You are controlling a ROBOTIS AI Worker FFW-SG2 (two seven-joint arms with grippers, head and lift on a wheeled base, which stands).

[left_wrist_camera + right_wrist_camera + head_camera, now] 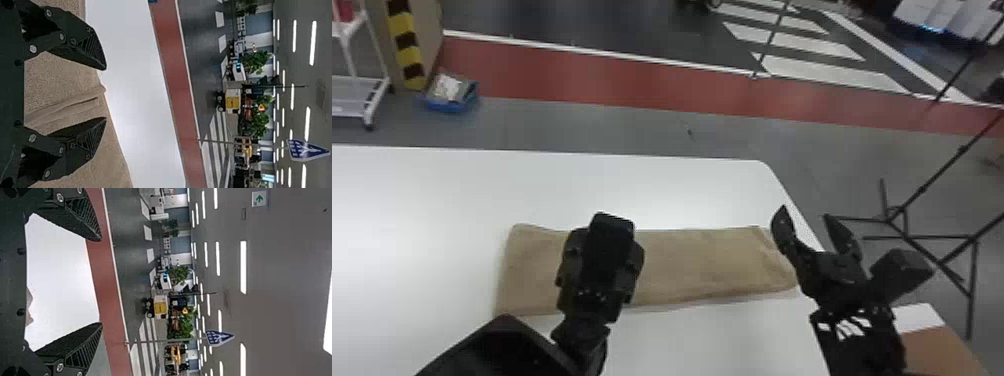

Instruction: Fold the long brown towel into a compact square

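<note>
In the head view the brown towel [702, 265] lies flat as a long band across the white table. My left gripper [612, 225] is over the towel's left part, hiding some of it. In the left wrist view that gripper [103, 94] stands open above the towel [58, 84], which has a raised crease between the fingers. My right gripper [807, 220] is open at the towel's right end, near the table's right edge. In the right wrist view the same gripper [101, 282] has nothing between its fingers, and a bit of towel [29, 305] peeks out by its palm.
The white table [432, 200] ends just right of the towel. Beyond that edge a black tripod stand [927, 235] is on the floor. A brown box-like surface [937, 350] is at the lower right. A blue tray [452, 102] and a white cart [362, 95] stand behind the table.
</note>
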